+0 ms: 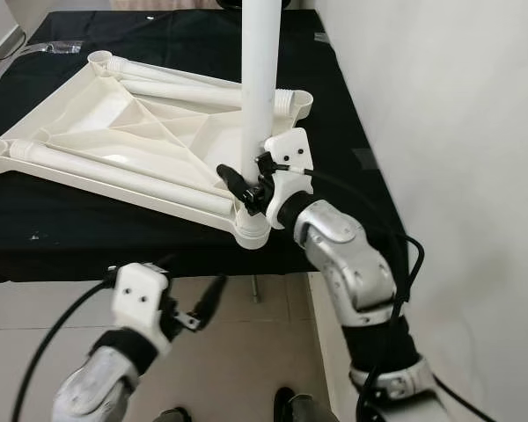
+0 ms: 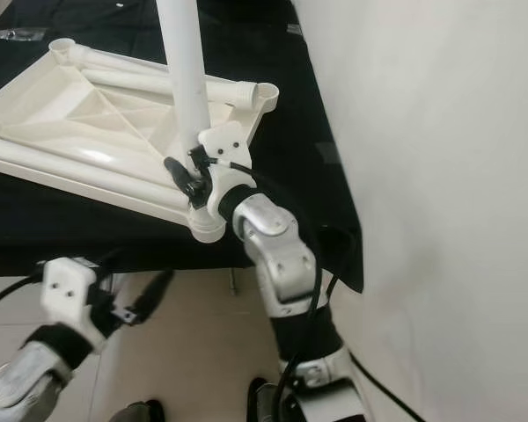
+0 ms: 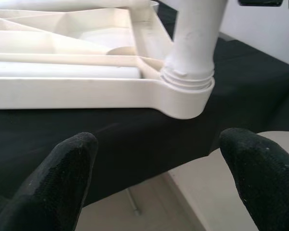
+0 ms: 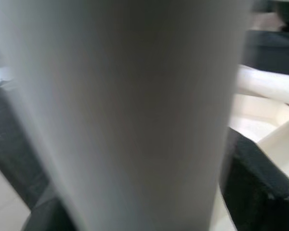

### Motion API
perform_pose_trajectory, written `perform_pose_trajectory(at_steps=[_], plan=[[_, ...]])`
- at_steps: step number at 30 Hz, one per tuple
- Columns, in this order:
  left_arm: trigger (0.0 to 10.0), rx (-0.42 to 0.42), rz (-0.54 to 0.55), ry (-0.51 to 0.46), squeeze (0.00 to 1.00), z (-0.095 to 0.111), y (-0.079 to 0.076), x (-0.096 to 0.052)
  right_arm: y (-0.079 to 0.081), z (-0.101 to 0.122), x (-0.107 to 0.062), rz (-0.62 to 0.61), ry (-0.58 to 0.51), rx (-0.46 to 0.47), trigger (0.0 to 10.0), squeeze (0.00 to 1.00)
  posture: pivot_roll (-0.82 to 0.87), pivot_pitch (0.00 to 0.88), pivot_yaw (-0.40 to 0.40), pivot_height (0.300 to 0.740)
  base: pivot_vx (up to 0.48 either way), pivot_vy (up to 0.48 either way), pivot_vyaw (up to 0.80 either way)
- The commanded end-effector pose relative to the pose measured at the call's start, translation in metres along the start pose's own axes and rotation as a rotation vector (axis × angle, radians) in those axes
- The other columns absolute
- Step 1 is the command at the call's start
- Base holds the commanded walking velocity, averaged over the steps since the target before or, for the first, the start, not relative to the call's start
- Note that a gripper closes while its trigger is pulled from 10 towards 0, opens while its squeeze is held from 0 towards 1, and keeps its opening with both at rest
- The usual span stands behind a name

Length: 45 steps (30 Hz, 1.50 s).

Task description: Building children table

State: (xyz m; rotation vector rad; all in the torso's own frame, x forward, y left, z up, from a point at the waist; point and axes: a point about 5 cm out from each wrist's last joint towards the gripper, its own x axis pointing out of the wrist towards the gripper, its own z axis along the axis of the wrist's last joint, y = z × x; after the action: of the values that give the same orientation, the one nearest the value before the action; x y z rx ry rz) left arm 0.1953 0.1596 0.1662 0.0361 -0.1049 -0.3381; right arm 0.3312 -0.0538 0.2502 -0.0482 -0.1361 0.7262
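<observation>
Left gripper [image 1: 213, 303] is idling low, jaws apart, off the bench [image 1: 62, 229]. Right gripper [image 1: 246, 186] is clamping the upright leg [image 1: 259, 79], steadying it in the corner socket [image 1: 252, 230] of the upturned tabletop [image 1: 114, 141], probably for seating.

A raised surface is covered by a black cloth [image 1: 352, 105], whose edge hangs over a beige tiled floor [image 1: 246, 352]. A plain white wall [image 1: 458, 105] is seen just beside it.

White wall [image 1: 458, 105] — beige tiled floor [image 1: 238, 352]
</observation>
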Motion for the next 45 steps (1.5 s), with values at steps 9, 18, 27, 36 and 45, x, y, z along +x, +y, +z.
perform_pose_trajectory(at_steps=[9, 18, 27, 36, 45], plan=[[10.0, 0.092, -0.041, -0.01, 0.0, 0.018, -0.002, -0.016, -0.017, -0.004, -0.007, 0.439, 0.019, -0.09, 10.0, 0.0, 0.09, 0.238, -0.083, 0.74, 0.0, 0.0, 0.0], [10.0, 0.118, -0.042, -0.028, 0.0, 0.032, 0.0, -0.02, -0.029, -0.013, 0.001, 0.552, 0.015, -0.032, 10.0, 0.0, 0.12, 0.238, -0.072, 0.74, 0.0, 0.0, 0.0], [10.0, 0.131, -0.027, -0.027, 0.0, 0.034, 0.002, -0.02, -0.036, -0.005, 0.002, 0.598, -0.04, -0.008, 0.0, 0.0, 0.11, 0.237, -0.066, 0.74, 0.0, 0.0, 0.0], [10.0, 0.122, -0.02, -0.006, 0.0, 0.03, 0.003, -0.021, -0.042, -0.011, -0.006, 0.575, -0.028, -0.038, 0.0, 0.0, 0.1, 0.234, -0.057, 0.74, 0.0, 0.0, 0.0], [10.0, 0.095, 0.011, 0.006, 0.0, 0.023, 0.007, -0.018, -0.008, -0.054, -0.043, -0.434, 0.139, 0.026, 0.0, 0.0, 0.05, 0.214, -0.057, 0.74, 0.0, 0.0, 0.0]])
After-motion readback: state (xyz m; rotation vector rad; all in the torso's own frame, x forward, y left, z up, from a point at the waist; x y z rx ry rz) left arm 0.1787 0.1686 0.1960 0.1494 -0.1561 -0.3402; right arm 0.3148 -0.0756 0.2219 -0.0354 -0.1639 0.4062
